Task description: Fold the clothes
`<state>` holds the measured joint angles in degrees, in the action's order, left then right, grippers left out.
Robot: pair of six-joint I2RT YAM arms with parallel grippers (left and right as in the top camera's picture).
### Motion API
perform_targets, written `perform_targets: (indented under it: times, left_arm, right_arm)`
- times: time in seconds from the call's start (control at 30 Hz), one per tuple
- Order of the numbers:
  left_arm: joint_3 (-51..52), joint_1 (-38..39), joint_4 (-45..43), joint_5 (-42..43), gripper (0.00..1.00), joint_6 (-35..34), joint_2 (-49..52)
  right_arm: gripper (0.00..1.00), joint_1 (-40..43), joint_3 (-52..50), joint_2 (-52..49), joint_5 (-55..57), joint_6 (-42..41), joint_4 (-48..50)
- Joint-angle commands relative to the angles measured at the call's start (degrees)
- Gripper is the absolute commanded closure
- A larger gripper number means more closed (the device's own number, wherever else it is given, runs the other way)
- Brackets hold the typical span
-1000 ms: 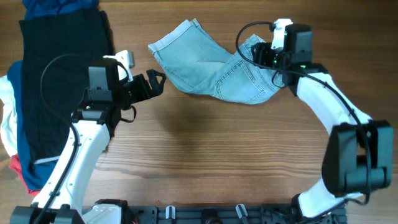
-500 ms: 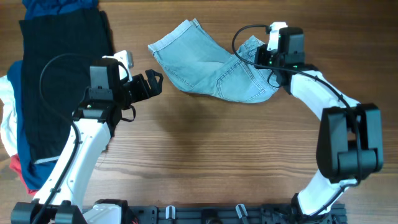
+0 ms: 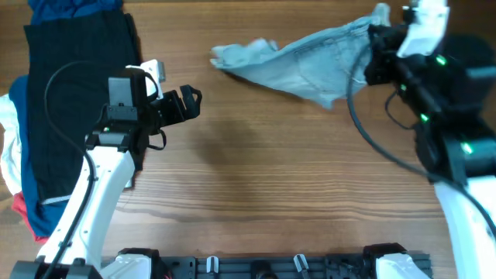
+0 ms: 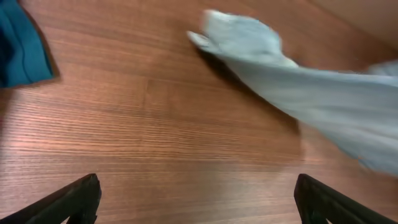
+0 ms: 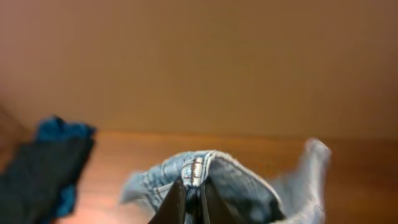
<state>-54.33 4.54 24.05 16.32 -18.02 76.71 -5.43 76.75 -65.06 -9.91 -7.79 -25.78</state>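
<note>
Right fingers [image 5: 174,205] pinch the raised denim shorts [image 3: 310,66]; left fingers [image 3: 192,96] spread near the black garment [image 3: 77,46].

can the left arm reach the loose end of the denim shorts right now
Probably yes: the open left gripper faces the shorts across bare table, nothing between; the right gripper holds their far end up.

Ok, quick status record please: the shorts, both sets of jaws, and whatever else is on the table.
denim shorts: one end held up at right, the other end trailing down to the table
right jaws: shut on the shorts' edge
left jaws: open, empty, clear of the shorts
black garment: flat at far left, on navy, white and red clothes
</note>
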Motion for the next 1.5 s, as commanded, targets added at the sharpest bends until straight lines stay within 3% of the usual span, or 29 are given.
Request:
perform_targets:
  times: [0.0,0.27,0.6,0.9,1.1,1.17,1.2,1.23,1.27,1.47]
  left_arm:
    - [-2.1,-0.2,1.1,2.0,0.00,1.4,-4.7]
    - [-2.1,0.3,2.8,9.0,0.00,5.8,-8.2]
    - [-2.4,-5.7,0.6,8.9,0.00,5.8,-8.7]
    - [-2.4,-13.3,0.4,8.9,0.00,5.6,-8.7]
    - [-2.4,-14.4,0.2,8.7,0.00,5.7,-8.7]
    - [-2.4,-14.4,-0.2,8.7,0.00,5.6,-8.7]
    - [-2.4,-14.4,-0.2,8.7,0.00,5.6,-8.7]
    - [-2.4,-14.4,-0.2,8.8,0.00,5.6,-8.7]
    - [-2.4,-14.3,-0.2,9.2,0.00,5.6,-8.7]
    - [-2.4,-7.4,0.0,11.3,0.00,5.8,-4.2]
  right_arm:
    - [0.96,0.4,5.7,7.6,-4.1,-1.7,-1.6]
    - [0.96,0.4,7.2,7.9,-5.9,-2.0,-6.1]
    - [0.96,-1.9,7.2,-9.3,-17.0,-1.4,-5.9]
    - [0.96,-16.5,7.2,-25.9,-17.2,-1.8,-3.5]
    - [0.96,-26.5,7.2,-32.2,-17.2,-5.7,-5.1]
    - [0.79,-29.6,7.2,-32.5,-17.1,-4.5,-5.5]
    - [0.66,-30.3,7.2,-32.4,-17.0,-3.9,-5.6]
    - [0.44,-30.7,7.2,-31.8,-16.7,-3.9,-5.7]
    - [0.35,-30.5,7.3,-30.9,-16.5,-3.5,-6.0]
    - [0.17,-21.1,7.5,-23.2,-5.3,-2.7,-10.6]
